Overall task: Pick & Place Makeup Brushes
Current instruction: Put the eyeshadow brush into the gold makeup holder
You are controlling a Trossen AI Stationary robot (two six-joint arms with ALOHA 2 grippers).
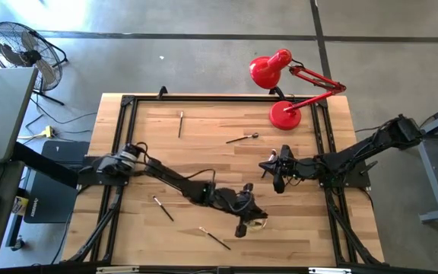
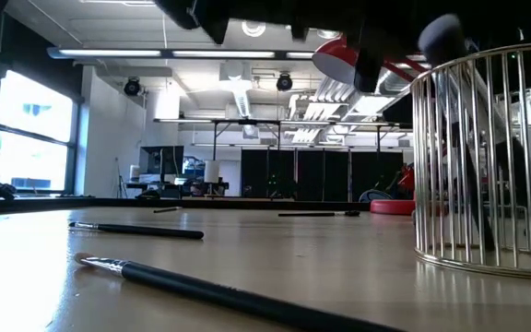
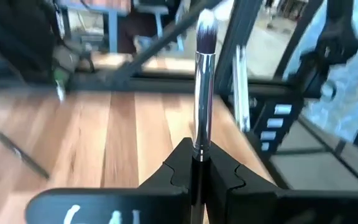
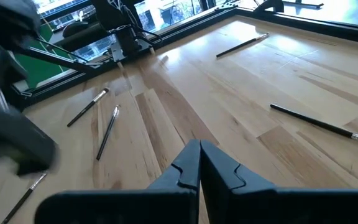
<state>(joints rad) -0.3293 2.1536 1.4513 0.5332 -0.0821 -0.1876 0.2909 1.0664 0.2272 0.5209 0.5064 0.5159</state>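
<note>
You have the wooden table (image 1: pixel 204 137) ringed by a black frame (image 1: pixel 124 152). A red desk lamp (image 1: pixel 284 87) stands at its far right part, and a floor fan (image 1: pixel 21 49) sits off the table beyond the far left corner.

Your left arm (image 1: pixel 173 179) reaches across from the left edge to the near middle. Your right arm (image 1: pixel 356 156) comes in from the right edge and stops right of centre.

A wire basket (image 2: pixel 487 161) of thin metal bars stands near the low camera; in the high view it is mostly covered by the left gripper (image 1: pixel 251 209). That gripper's fingers are clamped on a makeup brush (image 3: pixel 202 74) with a silvery ferrule; the brush stands straight out from the fingertips, bristles pointing away from them.

Your right gripper (image 4: pixel 199 163) hangs over a brush lying on the table, its fingers pressed together with nothing between them.

Loose brushes on the table, high view:
- one dark-handled, far left part (image 1: pixel 180 124)
- one dark, far middle, near the lamp base (image 1: pixel 243 138)
- one dark, near left, beside the left arm (image 1: pixel 163 208)
- one at the near edge, near the basket (image 1: pixel 214 238)
- one under the right gripper

The low view shows a dark-handled brush (image 2: pixel 229 295) lying closest, bristle tip to the left, and another (image 2: pixel 136 230) behind it.
</note>
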